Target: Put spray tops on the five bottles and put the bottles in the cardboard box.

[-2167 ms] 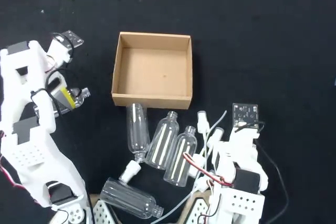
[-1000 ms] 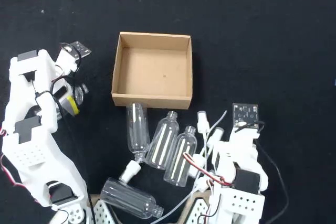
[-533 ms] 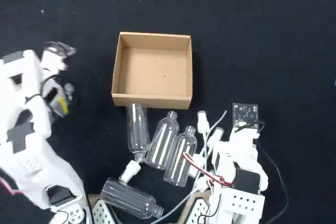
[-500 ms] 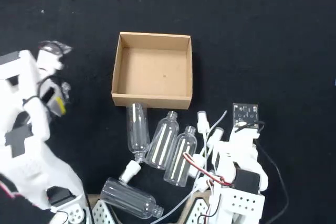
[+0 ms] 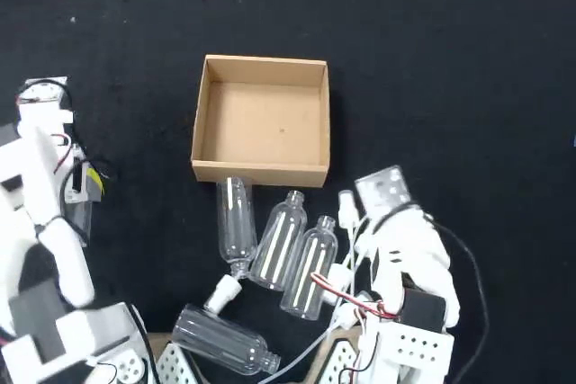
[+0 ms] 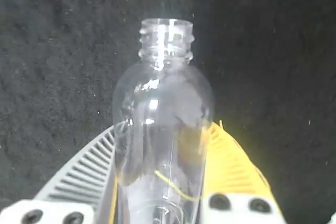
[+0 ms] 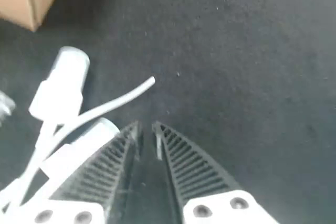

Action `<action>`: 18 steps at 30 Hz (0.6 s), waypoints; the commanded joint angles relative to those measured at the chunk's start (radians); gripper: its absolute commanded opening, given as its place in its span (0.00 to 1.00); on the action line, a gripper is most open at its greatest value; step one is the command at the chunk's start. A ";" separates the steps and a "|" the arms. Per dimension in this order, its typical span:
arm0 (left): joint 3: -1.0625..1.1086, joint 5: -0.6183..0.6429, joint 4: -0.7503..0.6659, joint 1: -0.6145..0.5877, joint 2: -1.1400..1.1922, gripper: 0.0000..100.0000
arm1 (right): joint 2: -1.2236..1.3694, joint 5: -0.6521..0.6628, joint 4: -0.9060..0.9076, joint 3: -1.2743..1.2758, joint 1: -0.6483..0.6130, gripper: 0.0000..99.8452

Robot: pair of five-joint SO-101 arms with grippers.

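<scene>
The black worktop holds the cardboard box, with three bottles lying just by it. My left claw grips another bottle off to the side; my right claw is squeezed closed beside the spray tops.

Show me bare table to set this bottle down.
Bare table right of the cardboard box and beyond its far wall; a strip between box and left gripper. Crowded before the box: bottles, spray tops, right gripper.
</scene>
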 commanded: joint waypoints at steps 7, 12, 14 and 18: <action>0.282 0.160 -0.270 0.139 -0.405 0.07 | -0.022 0.043 -0.021 -0.366 0.172 0.01; 0.289 0.256 -0.327 0.222 -0.407 0.07 | 0.242 0.028 0.006 -0.581 0.199 0.01; 0.294 0.290 -0.364 0.246 -0.396 0.07 | 0.372 -0.021 0.080 -0.687 0.192 0.01; 0.292 0.361 -0.431 0.294 -0.370 0.07 | 0.622 -0.115 0.247 -0.860 0.101 0.03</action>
